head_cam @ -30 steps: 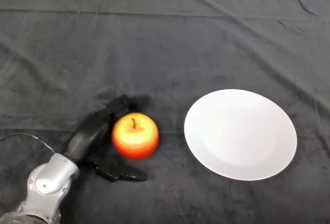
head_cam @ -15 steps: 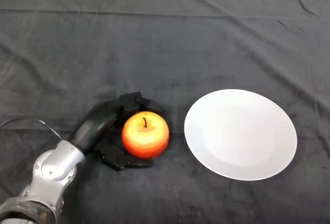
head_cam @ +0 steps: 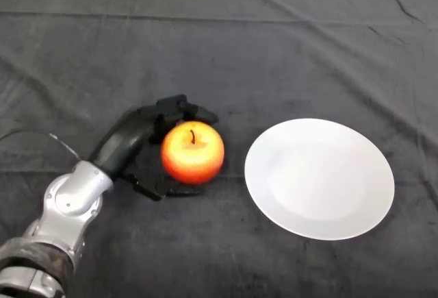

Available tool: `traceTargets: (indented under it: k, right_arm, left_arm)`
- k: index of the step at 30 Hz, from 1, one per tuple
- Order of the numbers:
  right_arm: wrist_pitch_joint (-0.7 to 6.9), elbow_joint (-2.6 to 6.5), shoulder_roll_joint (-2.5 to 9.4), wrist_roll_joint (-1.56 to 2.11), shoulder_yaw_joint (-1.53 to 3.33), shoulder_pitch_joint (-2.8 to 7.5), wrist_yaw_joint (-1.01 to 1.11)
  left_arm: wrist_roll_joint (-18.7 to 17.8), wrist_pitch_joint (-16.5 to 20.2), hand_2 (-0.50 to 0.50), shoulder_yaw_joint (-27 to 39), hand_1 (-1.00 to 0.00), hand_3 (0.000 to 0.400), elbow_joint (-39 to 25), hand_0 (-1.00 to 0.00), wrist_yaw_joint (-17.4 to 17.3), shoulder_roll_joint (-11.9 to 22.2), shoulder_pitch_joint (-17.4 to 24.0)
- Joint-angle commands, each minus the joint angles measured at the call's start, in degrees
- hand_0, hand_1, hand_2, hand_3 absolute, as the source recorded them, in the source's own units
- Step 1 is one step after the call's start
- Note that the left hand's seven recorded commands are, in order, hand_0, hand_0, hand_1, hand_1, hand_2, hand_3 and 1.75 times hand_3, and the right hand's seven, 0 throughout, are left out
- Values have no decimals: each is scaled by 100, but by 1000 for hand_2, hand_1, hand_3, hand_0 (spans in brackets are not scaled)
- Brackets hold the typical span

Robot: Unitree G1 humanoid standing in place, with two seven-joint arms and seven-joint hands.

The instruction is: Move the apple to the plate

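Far left: bare dark cloth (head_cam: 61,72), creased, running out past the frame edge with open room above the arm. Lower left corner: silver-grey arm (head_cam: 68,205) entering, cut off by the bottom edge, shoulder end out of sight. Further right, the black left hand (head_cam: 130,144) curled round the apple (head_cam: 193,153): fingers (head_cam: 181,109) wrapped over the far side of the fruit, thumb (head_cam: 161,188) hooked under the near side, the fruit pinched between them. Palm side hidden behind the apple; contact points under the fruit not visible, so hard to say whether resting on the cloth or lifted just clear of it. Apple red-orange with a yellow crown, stem upright and pointing at the camera, left of centre. To its right a narrow strip of uncovered cloth, separating the fruit from the white plate (head_cam: 319,178); near each other, not touching. Plate round, whole rim in view, nothing on it, lying flat right of centre. Beyond the plate, more free cloth on the right out to the frame edge, with a few wrinkles in the upper right corner. Wide open band of cloth across the top, ending at a thin pale strip along the upper edge; table edge itself hard to make out there. Free cloth along the bottom below the plate too.
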Motion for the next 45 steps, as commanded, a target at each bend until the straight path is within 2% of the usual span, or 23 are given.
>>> traceTargets:
  k: [1,17,27,37,45]
  right_arm:
    - [106,219,296,-117,159,468,114]
    - [101,230,296,-118,160,463,113]
    - [97,238,296,-120,161,458,111]
    - [92,247,296,-121,163,454,110]
    - [88,255,296,-123,164,450,109]
  left_arm:
    - [155,81,-12,-180,-976,400,-199,-1000,109,35,-420]
    - [665,404,-14,-712,-973,400,-178,-1000,240,-400,-1038]
    - [892,530,-14,-1068,-973,400,-128,-1000,235,-552,-1218]
    - [1121,803,-14,-1550,-973,400,-70,-1000,285,-820,-1401]
    - [1272,972,-20,-1981,-961,400,-29,-1000,254,-904,-1491]
